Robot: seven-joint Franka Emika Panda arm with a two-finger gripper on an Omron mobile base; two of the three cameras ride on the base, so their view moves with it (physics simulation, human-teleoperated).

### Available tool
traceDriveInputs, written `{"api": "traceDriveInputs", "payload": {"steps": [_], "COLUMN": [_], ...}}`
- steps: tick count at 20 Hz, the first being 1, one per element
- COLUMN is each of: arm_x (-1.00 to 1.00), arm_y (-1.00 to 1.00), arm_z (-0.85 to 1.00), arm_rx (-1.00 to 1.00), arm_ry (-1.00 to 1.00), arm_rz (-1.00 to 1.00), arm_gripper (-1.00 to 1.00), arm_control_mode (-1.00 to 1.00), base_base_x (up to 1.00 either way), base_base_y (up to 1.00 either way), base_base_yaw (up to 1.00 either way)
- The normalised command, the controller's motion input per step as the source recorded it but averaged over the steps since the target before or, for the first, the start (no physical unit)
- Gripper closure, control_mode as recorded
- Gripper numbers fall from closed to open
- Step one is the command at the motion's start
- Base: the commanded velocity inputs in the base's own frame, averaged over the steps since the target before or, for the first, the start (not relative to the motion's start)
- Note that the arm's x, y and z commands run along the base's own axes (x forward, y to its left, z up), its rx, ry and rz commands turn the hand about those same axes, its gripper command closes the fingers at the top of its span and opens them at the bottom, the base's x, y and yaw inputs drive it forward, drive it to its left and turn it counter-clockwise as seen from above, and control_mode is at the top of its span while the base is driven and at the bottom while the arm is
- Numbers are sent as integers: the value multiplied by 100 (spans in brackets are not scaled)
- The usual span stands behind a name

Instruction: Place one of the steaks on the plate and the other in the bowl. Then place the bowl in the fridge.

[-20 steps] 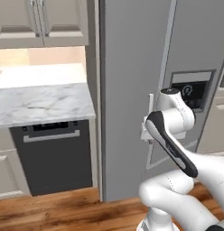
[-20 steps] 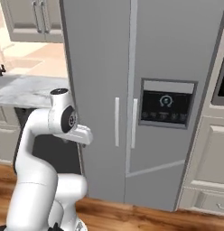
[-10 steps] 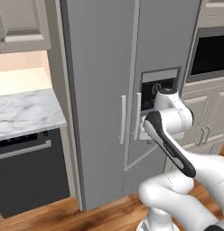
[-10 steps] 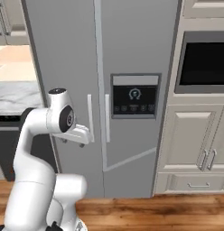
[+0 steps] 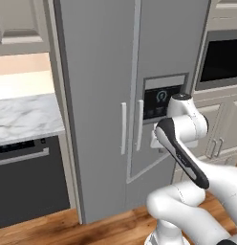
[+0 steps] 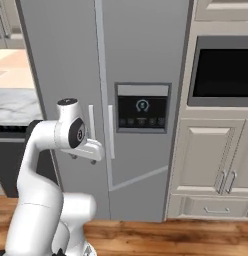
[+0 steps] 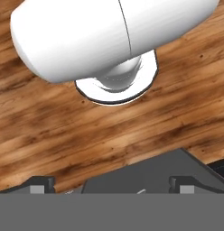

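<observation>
I keep the gripper (image 7: pixel 111 185) pointed down at the wooden floor (image 7: pixel 64 135) with its jaws spread wide and empty, arm folded for driving, while the closed grey fridge (image 5: pixel 101 86) stands just ahead of it, its handles (image 6: pixel 110 131) at hand height.

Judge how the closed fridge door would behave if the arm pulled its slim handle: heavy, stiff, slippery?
The fridge door is tall and broad, so it probably swings heavily and resists at first. Its left handle is slim, smooth and vertical; fingers could slide along it. It looks rigid, unlikely to flex.
</observation>
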Motion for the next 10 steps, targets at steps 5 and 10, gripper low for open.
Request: {"api": "traceDriveInputs", "payload": {"steps": [5,10], "arm_x": [0,0], "arm_y": [0,0], "arm_z": [0,0], "arm_rx": [0,0], "arm_ry": [0,0], "arm_rz": [0,0], "arm_gripper": [-100,-100], "arm_control_mode": [100,100], "base_base_x": [16,43], "base_base_y": [1,-12], "base_base_yaw": [13,18]}}
